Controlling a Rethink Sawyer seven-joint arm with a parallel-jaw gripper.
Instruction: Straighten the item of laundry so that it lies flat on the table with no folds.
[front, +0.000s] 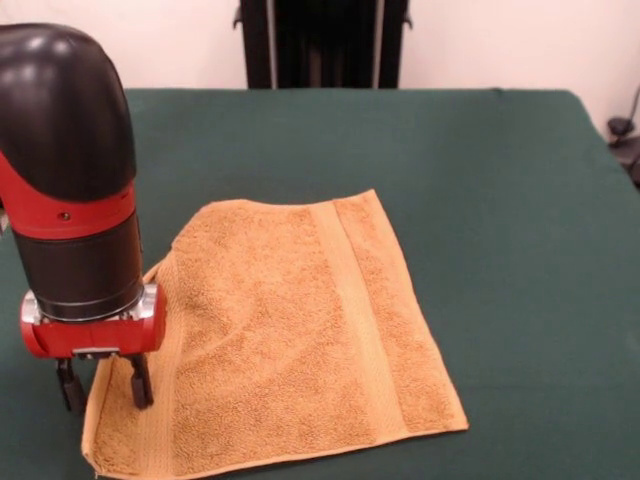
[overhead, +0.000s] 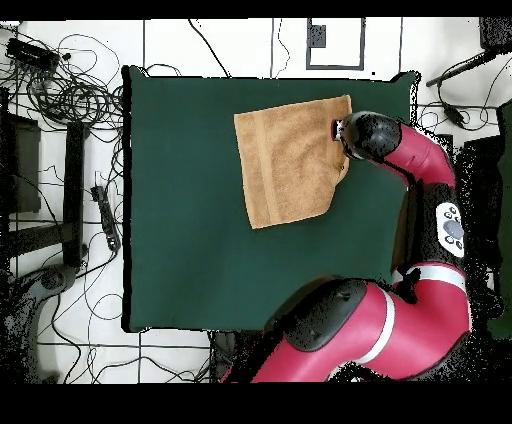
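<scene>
Front view: red-and-black end effector (front: 104, 385) at lower left, fingers fully open straddling the left edge of the golden-orange terry-cloth towel (front: 300, 340); its upper-left corner looks folded under. Overhead view: towel (overhead: 290, 160) lies upper centre on the dark green felt desk (overhead: 180, 250), end effector at its right edge.

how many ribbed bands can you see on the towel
2 bands on the towel, one running near its edge farthest from the gripper. The second runs near the edge by the gripper, mostly in plain view.
</scene>
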